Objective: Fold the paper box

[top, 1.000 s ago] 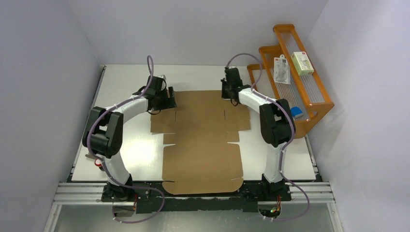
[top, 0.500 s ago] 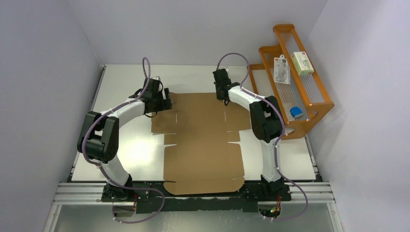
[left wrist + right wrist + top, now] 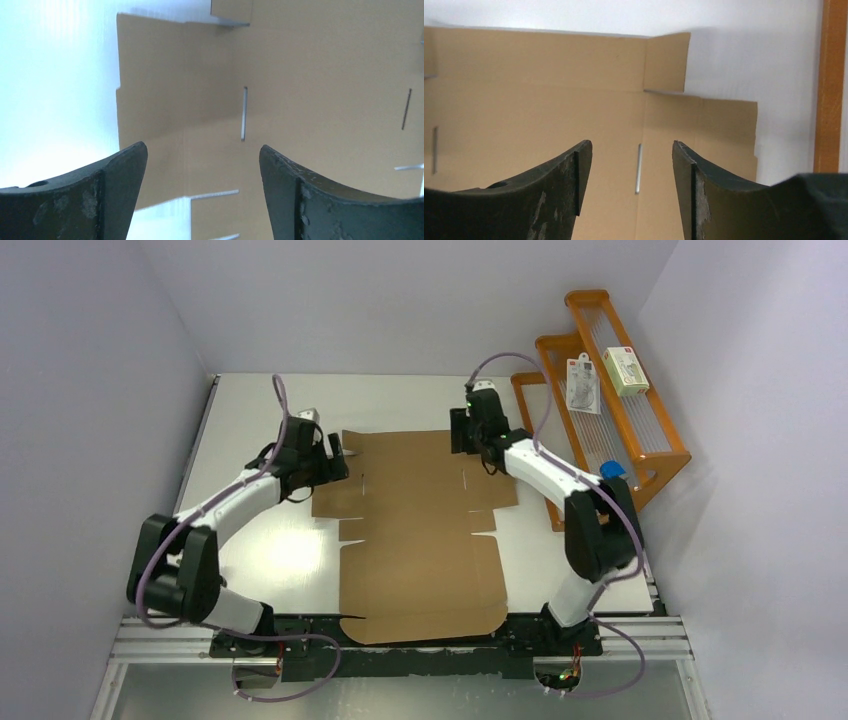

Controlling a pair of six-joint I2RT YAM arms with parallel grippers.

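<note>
**Both grippers open at the far corners of the flat cardboard sheet**

The left gripper [image 3: 337, 453] has its jaws spread wide with nothing between them. It sits at the far left corner of the paper box [image 3: 420, 530]. Its wrist camera looks between the dark fingers [image 3: 120, 185] onto brown cardboard [image 3: 310, 75] with a narrow slot cut in it.

The right gripper [image 3: 461, 433] is at the far right corner. Its jaws are also parted and empty, with a slotted panel and a small corner tab visible between them in the wrist view [image 3: 549, 100]. Neither gripper touches the sheet.

The paper box lies unfolded and flat on the white table [image 3: 260, 405], between the two arms. Its near flap reaches the table's near edge. To the right of the sheet stands an orange rack [image 3: 655, 455] holding two white packages [image 3: 583, 383].
</note>
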